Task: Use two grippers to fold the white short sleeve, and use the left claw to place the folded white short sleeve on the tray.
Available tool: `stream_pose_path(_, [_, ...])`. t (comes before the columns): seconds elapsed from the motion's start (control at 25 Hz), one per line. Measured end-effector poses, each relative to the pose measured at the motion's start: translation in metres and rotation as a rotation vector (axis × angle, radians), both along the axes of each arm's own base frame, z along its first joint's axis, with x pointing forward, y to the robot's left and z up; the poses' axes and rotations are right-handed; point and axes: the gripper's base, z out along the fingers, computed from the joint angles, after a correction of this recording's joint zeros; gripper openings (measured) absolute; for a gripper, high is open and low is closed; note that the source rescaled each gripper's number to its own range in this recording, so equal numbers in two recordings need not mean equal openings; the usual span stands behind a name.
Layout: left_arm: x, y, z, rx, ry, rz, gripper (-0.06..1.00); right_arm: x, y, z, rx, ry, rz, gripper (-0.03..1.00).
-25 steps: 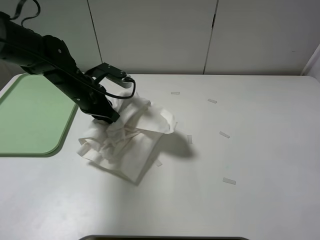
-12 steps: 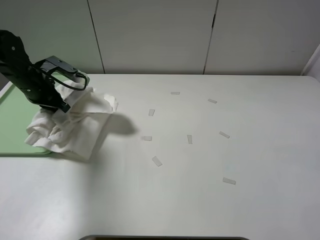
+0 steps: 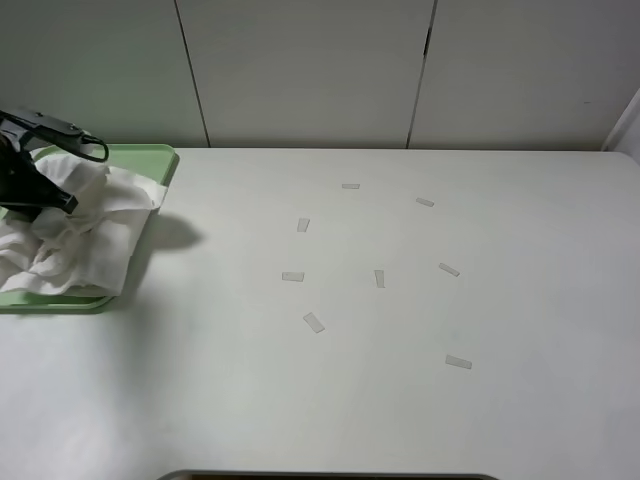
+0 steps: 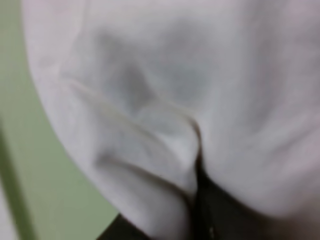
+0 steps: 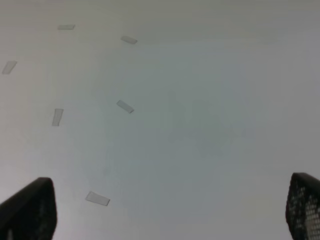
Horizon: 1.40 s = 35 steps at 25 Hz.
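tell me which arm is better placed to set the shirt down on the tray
Left. The left claw is shut on the white short sleeve, hanging over the tray. The right gripper is open, over bare table with only tape strips.

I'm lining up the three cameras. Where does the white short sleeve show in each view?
Exterior high: white short sleeve bunched at far left on the tray, under the left claw.
Left wrist: fills most of the picture.
Right wrist: not in it.
Shared landmark: the green tray.
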Motion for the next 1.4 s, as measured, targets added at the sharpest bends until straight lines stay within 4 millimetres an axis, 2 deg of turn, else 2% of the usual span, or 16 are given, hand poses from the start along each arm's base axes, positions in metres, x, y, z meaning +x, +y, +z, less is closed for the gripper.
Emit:
stream_pose_path(0.24, [0.007,0.017,0.013,0.030,-0.020,0.044,0.14,0.000,0.000,0.000,0.000,0.000,0.000,1.00])
stream_pose_path(0.72, [0.009,0.020,0.015,0.071,-0.020,0.017,0.15,0.000,0.000,0.000,0.000,0.000,0.000,1.00])
stream_pose_path(0.76, [0.009,0.020,0.015,0.072,-0.020,0.016,0.21,0.000,0.000,0.000,0.000,0.000,0.000,1.00])
stream_pose_path(0.84, [0.009,0.020,0.016,0.077,-0.018,0.013,0.44,0.000,0.000,0.000,0.000,0.000,0.000,1.00])
stream_pose_path(0.92, [0.008,0.020,0.016,0.076,-0.014,0.022,0.76,0.000,0.000,0.000,0.000,0.000,0.000,1.00])
stream_pose_path(0.96, [0.008,0.020,0.016,0.075,-0.014,0.026,0.85,0.000,0.000,0.000,0.000,0.000,0.000,1.00])
stream_pose_path(1.04, [0.008,0.020,0.018,0.076,-0.019,0.028,0.94,0.000,0.000,0.000,0.000,0.000,0.000,1.00])
stream_pose_path(1.12, [0.007,0.020,0.026,0.079,-0.038,0.031,0.98,0.000,0.000,0.000,0.000,0.000,0.000,1.00])
stream_pose_path(1.4, [0.005,0.019,0.041,0.073,-0.084,0.041,1.00,0.000,0.000,0.000,0.000,0.000,0.000,1.00])
